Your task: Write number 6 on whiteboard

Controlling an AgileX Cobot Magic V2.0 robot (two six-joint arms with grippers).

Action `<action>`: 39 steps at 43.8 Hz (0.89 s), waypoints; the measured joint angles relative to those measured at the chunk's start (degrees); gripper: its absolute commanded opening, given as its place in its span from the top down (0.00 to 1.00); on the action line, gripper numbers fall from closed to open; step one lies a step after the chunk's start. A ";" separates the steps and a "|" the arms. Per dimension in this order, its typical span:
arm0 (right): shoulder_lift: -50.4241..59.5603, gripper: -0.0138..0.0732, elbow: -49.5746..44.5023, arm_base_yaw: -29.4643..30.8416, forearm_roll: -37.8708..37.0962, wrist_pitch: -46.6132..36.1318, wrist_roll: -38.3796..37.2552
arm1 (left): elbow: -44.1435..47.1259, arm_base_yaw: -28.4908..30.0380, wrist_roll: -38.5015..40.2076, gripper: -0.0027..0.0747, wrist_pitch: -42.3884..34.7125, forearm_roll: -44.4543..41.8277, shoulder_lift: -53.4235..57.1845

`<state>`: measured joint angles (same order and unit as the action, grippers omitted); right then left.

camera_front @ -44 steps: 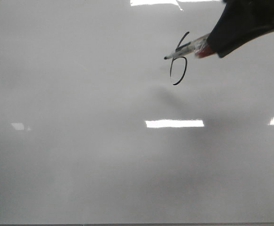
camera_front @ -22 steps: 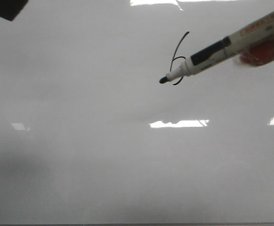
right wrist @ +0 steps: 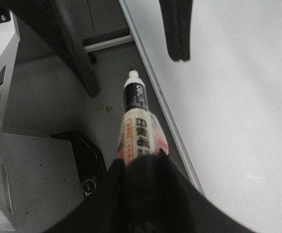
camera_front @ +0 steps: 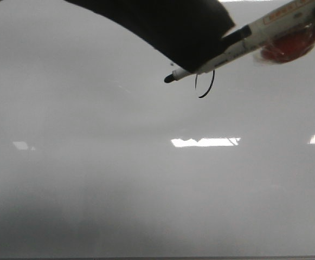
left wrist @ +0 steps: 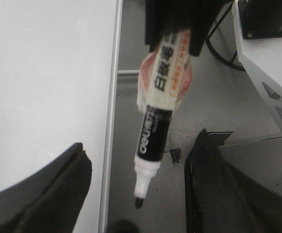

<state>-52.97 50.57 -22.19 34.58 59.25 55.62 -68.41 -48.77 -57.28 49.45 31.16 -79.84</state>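
Front view showed the number 6 (camera_front: 206,86) only in part: the lower curve of its narrow loop was visible as a thin black stroke on the whiteboard (camera_front: 119,179), while its upper stem was hidden behind a marker and a dark arm. The digit sat toward the far, right-hand part of the whiteboard, above a bright rectangular light reflection (camera_front: 205,142). The marker (camera_front: 238,43) crossed just above the loop at a slant, its black tip pointing left and its white barrel rising to the right; whether the tip touched the surface could not be told. A red-orange band was wrapped around the barrel near its upper end. A broad, out-of-focus black shape, part of the left arm (camera_front: 168,24), covered the area just above and left of the 6 and overlapped the marker's middle.

From the left wrist view, the left gripper (left wrist: 136,194) stood open, its two dark fingers (left wrist: 53,194) spread wide with the marker (left wrist: 155,131) hanging between them, touching neither. The whiteboard (left wrist: 43,73) lay to one side of the marker, its metal edge running alongside.

From the right wrist view, the right gripper (right wrist: 141,170) was closed on the marker (right wrist: 136,121), clamping the printed barrel so that the black collar and white nib end stuck out beyond the fingers. The whiteboard's (right wrist: 228,97) framed edge ran just beside the marker.
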 measured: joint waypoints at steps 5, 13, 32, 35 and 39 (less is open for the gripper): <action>0.00 0.92 0.00 0.00 0.00 0.00 0.03 | -1.14 -2.08 -0.87 0.40 -0.32 -0.01 -2.60; 0.00 0.92 0.00 0.00 0.09 0.00 0.03 | -1.76 -3.70 -0.99 0.42 -0.46 -0.01 -4.40; 0.00 0.71 0.00 0.00 0.09 0.00 0.13 | -2.85 -3.70 -1.41 0.85 -0.47 -0.13 -4.40; 0.00 0.53 0.00 0.00 0.09 0.00 0.35 | -2.85 -3.70 -1.64 0.87 -0.35 -0.37 -4.40; 0.00 0.33 0.00 0.00 0.09 -0.48 0.35 | -2.85 -3.70 -1.64 0.89 -0.24 -0.37 -4.40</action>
<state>-52.97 50.57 -22.19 34.67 58.77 55.97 -71.26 -52.47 -58.92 49.21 30.78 -84.24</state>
